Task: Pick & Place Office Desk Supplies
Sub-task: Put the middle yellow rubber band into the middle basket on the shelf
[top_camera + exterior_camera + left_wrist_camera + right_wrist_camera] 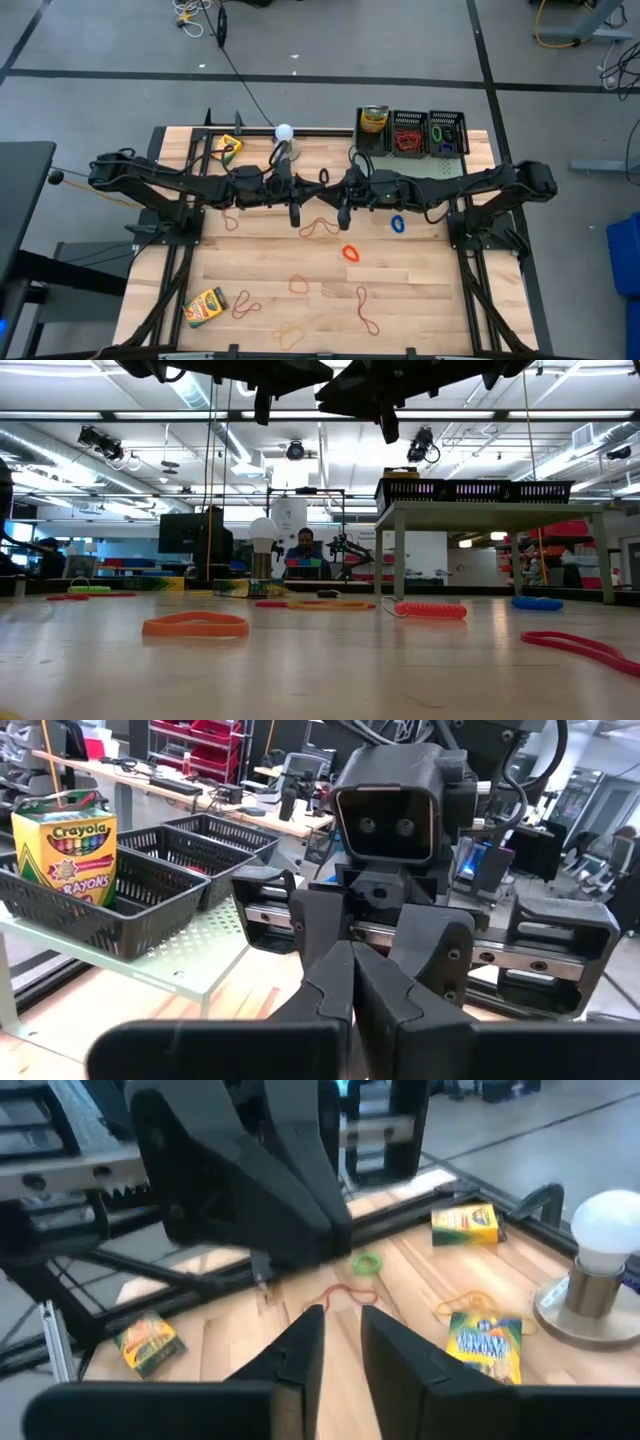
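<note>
High view sets out the wooden table (330,300) with both dark arms stretched toward its middle, their grippers facing each other above the boards. Along the far edge, on the right, a pale green mesh riser (420,160) carries three small black mesh baskets (408,132): one holds a crayon box (374,119), the next red bands, the third green and purple loops. The left gripper (297,213) hangs over the centre with its fingers pressed together and nothing between them. The right gripper (343,214) hangs just beside it; its fingers (300,1342) stand slightly apart, a narrow gap between them, empty.

A white ball on a metal base (284,140) stands near the far edge, with a second crayon box (231,146) beside it. A third crayon box (205,307) lies near the front left corner. Rubber-band loops are scattered across the boards: an orange one (351,253), a blue one (398,224), a red one (367,310), and tan ones (289,334) near the front.
</note>
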